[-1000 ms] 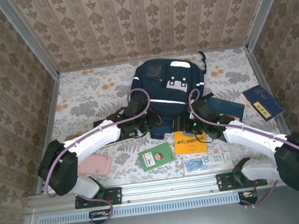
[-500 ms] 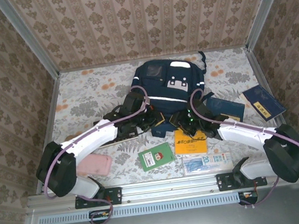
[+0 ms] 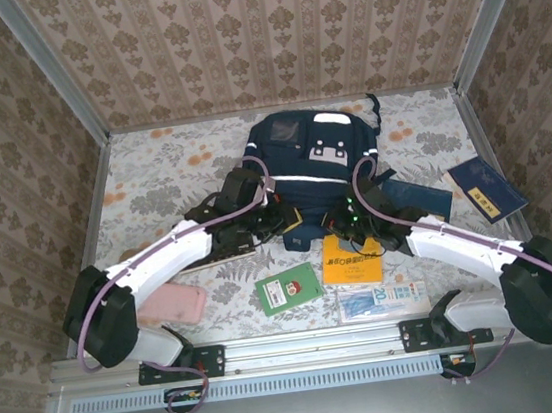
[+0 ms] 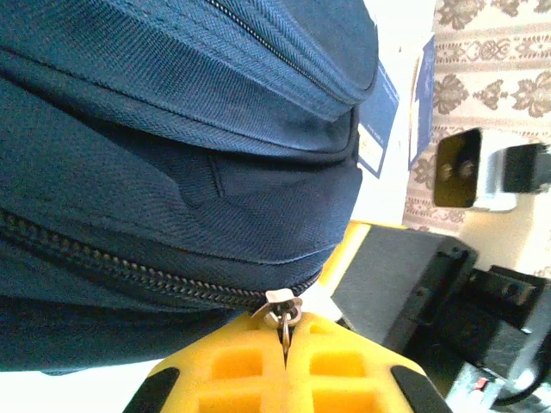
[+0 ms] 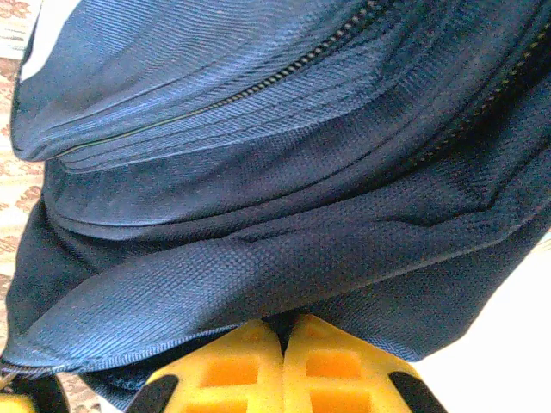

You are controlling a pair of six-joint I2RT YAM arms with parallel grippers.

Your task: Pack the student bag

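Left gripper point(image 4: 287, 342) is clamped on the zip pull point(image 4: 281, 305), right gripper point(image 5: 282, 334) is shut on what looks like a fold of the bag point(image 3: 315, 156); I read it lying straight ahead of both jaws, zip point(image 4: 129, 267) running sideways off the left pair.

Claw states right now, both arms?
Left claw: closed on the zipper pull of the student bag.
Right claw: closed, pinching the student bag's fabric edge.

The student bag point(image 5: 258, 198) is matt, coarse-woven cloth; its zip pull point(image 4: 282, 305) is shiny metal; the fingers point(image 4: 232, 374) are smooth plastic.
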